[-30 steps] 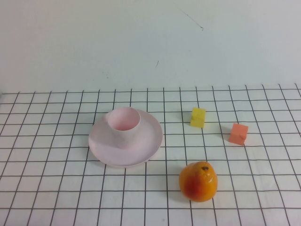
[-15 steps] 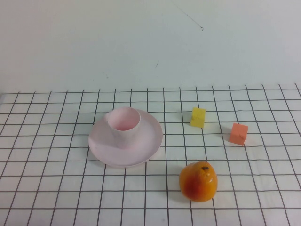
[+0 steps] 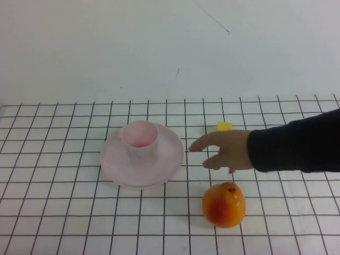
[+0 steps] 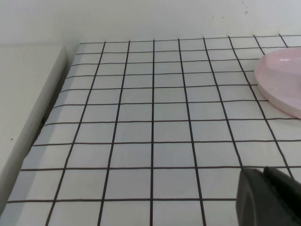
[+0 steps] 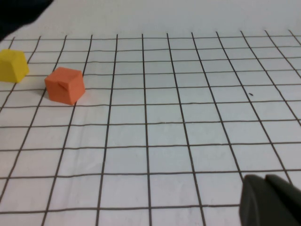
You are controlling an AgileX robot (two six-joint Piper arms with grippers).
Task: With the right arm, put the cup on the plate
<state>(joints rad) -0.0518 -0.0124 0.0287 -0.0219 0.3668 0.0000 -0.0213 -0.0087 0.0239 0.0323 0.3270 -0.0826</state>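
Cup (image 3: 139,140) stands upright on plate (image 3: 171,159), mouth up; left hand (image 4: 267,188) and right hand (image 5: 266,190) low over table (image 4: 141,117), gripping nothing.

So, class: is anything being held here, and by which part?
Nothing is held. The cup stands on the plate; the person's bare hand reaches toward it, empty. The robot's left hand and right hand hover low over the table, gripping nothing.

Readable text: none in any view.
Cup (image 3: 139,139): plain pink, no label.
Plate (image 3: 118,164): plain pink, no marking.
Gridded table sheet (image 3: 64,212): black lines only, no numbers.
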